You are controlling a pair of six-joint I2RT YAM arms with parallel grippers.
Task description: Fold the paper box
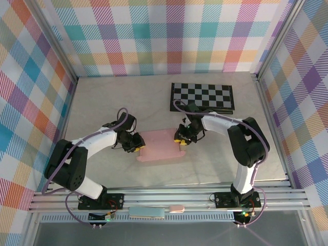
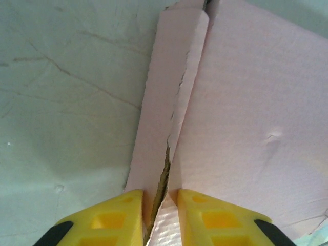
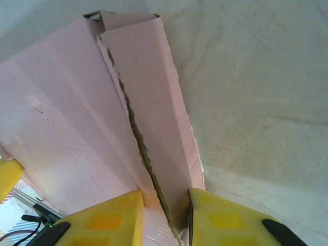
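Observation:
The pale pink paper box (image 1: 160,145) lies in the middle of the table between both arms. My left gripper (image 1: 136,144) sits at its left edge, and my right gripper (image 1: 181,139) at its right edge. In the left wrist view the yellow fingers (image 2: 118,218) of the left gripper (image 2: 160,197) pinch a raised, doubled side flap (image 2: 171,92) of the box (image 2: 246,128). The right wrist view shows the right gripper (image 3: 166,197) closed the same way on the opposite folded flap (image 3: 148,87), with the box's flat panel (image 3: 61,118) to the left.
A black-and-grey chequered board (image 1: 202,96) lies at the back right, just behind the right arm. Plaid walls enclose the pale table (image 1: 113,102) on three sides. A metal rail (image 1: 169,197) runs along the near edge.

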